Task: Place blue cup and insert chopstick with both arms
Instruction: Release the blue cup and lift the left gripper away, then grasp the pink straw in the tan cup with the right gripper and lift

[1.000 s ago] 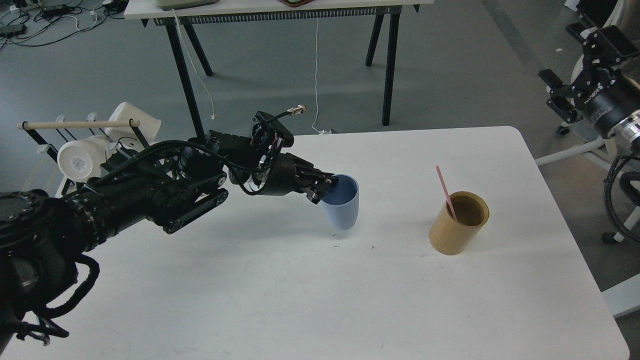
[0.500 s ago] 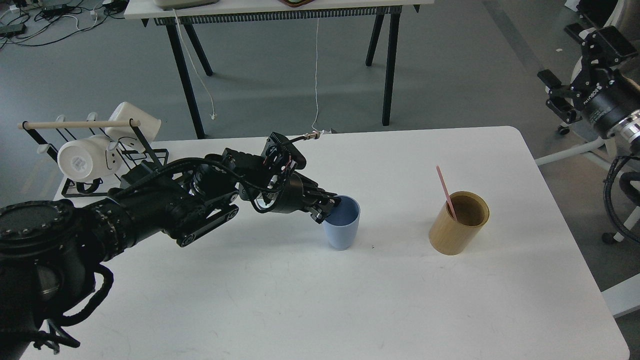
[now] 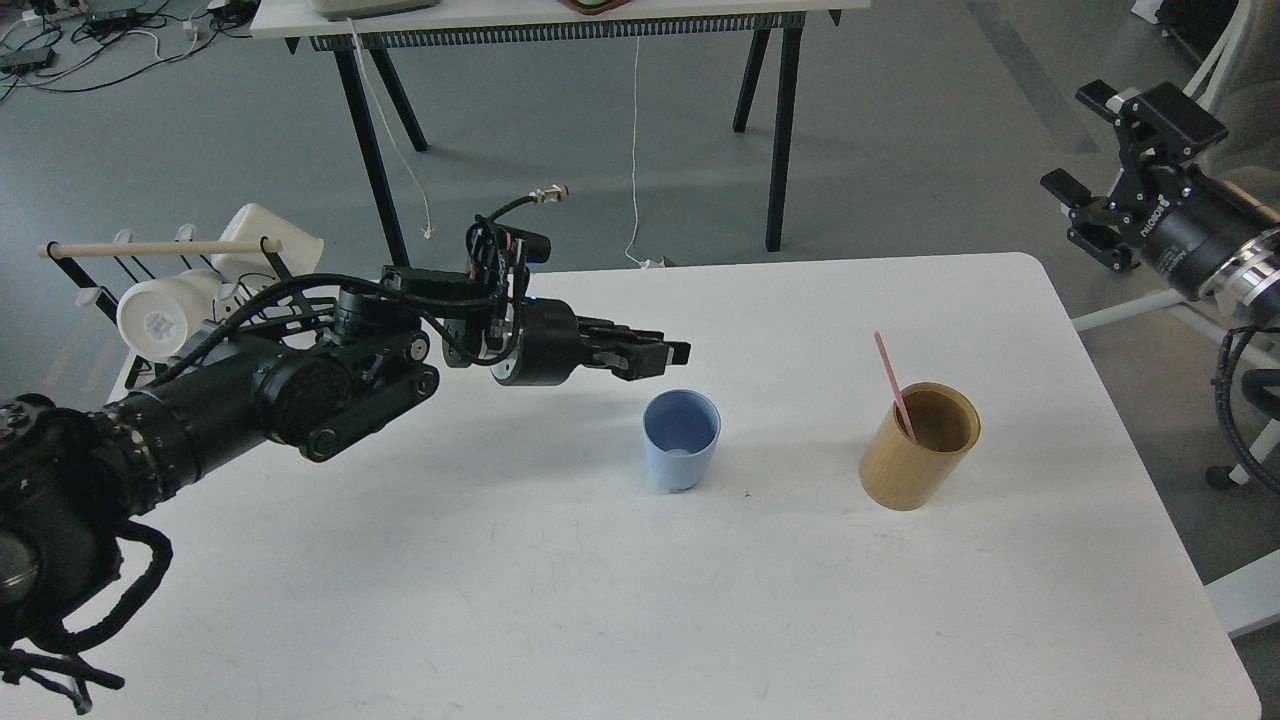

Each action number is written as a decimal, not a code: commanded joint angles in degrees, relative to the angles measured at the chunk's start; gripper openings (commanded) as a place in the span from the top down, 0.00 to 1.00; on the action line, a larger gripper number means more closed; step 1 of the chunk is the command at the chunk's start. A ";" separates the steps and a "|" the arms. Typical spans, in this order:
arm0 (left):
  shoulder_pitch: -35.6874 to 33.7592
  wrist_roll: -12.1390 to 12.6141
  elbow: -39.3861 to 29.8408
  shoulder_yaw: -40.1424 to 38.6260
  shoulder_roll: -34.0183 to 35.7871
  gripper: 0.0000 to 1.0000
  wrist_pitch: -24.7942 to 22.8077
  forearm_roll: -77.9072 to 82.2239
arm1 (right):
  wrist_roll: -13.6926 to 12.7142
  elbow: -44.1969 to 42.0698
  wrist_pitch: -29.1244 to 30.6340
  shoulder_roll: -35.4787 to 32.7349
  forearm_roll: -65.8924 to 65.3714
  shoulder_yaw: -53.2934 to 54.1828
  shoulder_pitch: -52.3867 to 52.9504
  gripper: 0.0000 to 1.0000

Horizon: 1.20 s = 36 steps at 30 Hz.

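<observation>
Stood upright on the white table [image 3: 560, 600]: the blue cup [image 3: 681, 439], free of the left gripper [image 3: 668, 354] (empty, fingers too dark to tell apart). Leaned in the tan wooden holder [image 3: 918, 446]: the pink chopstick [image 3: 890, 381], likely light, stiff, best pinched near its top.
</observation>
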 commanded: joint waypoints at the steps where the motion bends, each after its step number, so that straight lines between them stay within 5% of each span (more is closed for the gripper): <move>1: 1.58 -0.01 -0.66 -3.75 1.27 0.19 -3.29 -12.77 | 0.01 6.49 -5.47 -4.35 -14.53 -0.40 -0.13 0.01; 8: 7.47 -0.01 -9.36 -11.56 6.81 0.14 -6.10 -26.40 | 0.01 18.09 -21.20 -10.68 -32.63 -4.35 -2.50 0.02; 15: 12.39 -0.01 -9.89 -23.78 7.25 0.13 -6.43 -39.94 | 0.01 22.59 -33.42 -13.24 -53.81 -13.23 -3.30 0.07; 31: 13.98 -0.01 -9.45 -23.79 7.51 0.11 -6.43 -40.84 | 0.01 10.56 -34.32 1.60 -63.07 -16.92 -2.42 0.09; 34: 14.07 -0.01 -9.36 -23.79 7.51 0.11 -6.43 -40.84 | 0.01 8.35 -34.32 5.30 -63.15 -17.80 -2.15 0.15; 36: 14.24 -0.01 -9.28 -23.79 7.51 0.11 -6.43 -40.92 | 0.01 7.74 -34.49 6.71 -63.51 -18.60 -2.15 0.38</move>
